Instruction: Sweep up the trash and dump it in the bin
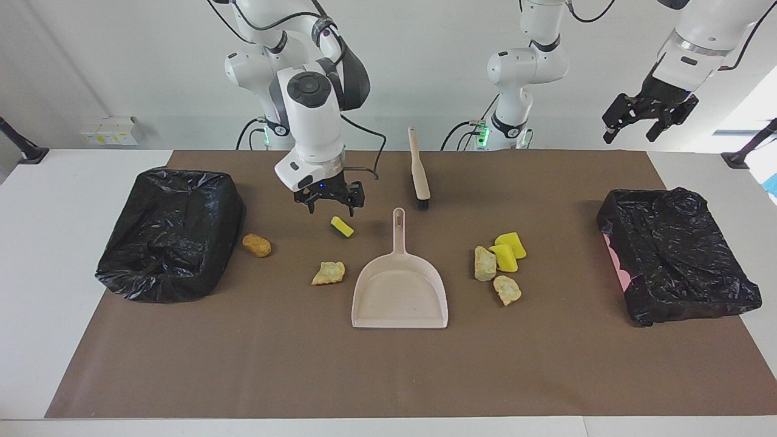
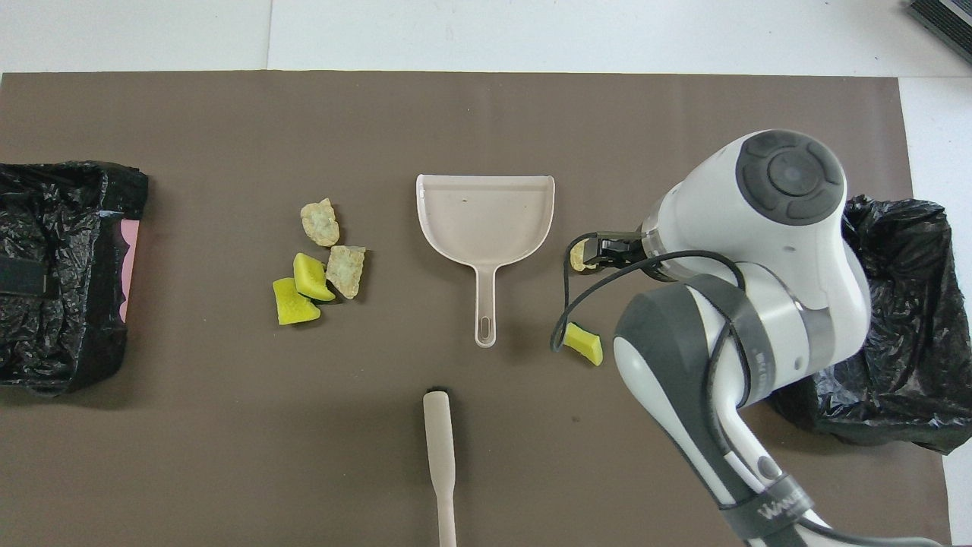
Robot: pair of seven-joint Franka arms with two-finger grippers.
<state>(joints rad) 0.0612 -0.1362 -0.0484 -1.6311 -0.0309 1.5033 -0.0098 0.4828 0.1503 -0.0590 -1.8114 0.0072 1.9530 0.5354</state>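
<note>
The trash lies on the brown mat: an orange-brown lump, a beige lump and a yellow sponge toward the right arm's end. Two yellow sponges and two beige lumps cluster on the dustpan's other flank. My right gripper hangs open well above the mat, over the beige lump near the single yellow sponge, holding nothing. My left gripper waits open, high over the left arm's end. One black-lined bin stands at the right arm's end, another bin at the left arm's end.
A beige dustpan lies mid-mat, its handle pointing toward the robots. A beige brush lies nearer to the robots than the dustpan. In the overhead view the right arm hides the orange-brown lump and part of a beige lump.
</note>
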